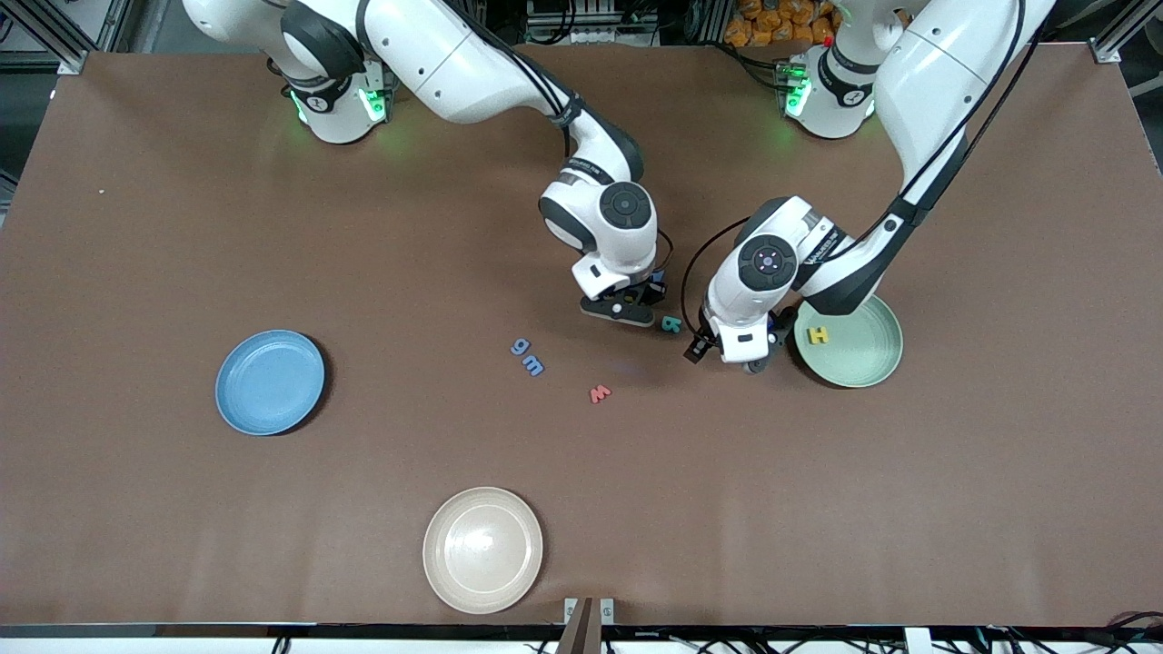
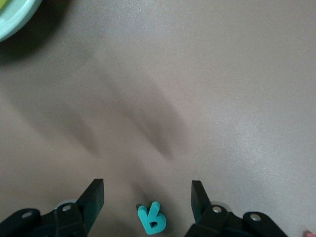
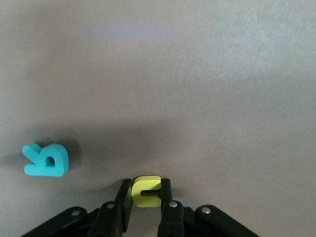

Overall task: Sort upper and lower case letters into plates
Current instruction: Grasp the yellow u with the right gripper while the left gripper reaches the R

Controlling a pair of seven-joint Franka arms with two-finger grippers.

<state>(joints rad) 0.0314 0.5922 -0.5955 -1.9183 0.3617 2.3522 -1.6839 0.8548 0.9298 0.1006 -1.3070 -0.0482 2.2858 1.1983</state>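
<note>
yellow u point(image 3: 147, 191) is pinched in the right gripper point(image 3: 146, 197), low at the table beside teal r point(image 1: 671, 322). left gripper point(image 2: 147, 197) is spread wide (nothing held) above that r, beside the pale green plate point(image 1: 872, 363) holding yellow h point(image 1: 819, 335). blue g point(image 1: 521, 345), blue m point(image 1: 533, 366), red w point(image 1: 599, 393) lie mid-table; blue plate point(image 1: 270, 381) sits toward the right arm's end.

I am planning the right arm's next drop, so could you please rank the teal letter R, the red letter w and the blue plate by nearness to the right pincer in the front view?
1. Small flat teal letter R: beside the right pincer, toward the left arm's end.
2. Small flat red letter w: nearer the front camera.
3. Round matte blue plate: farthest, toward the right arm's end.
</note>
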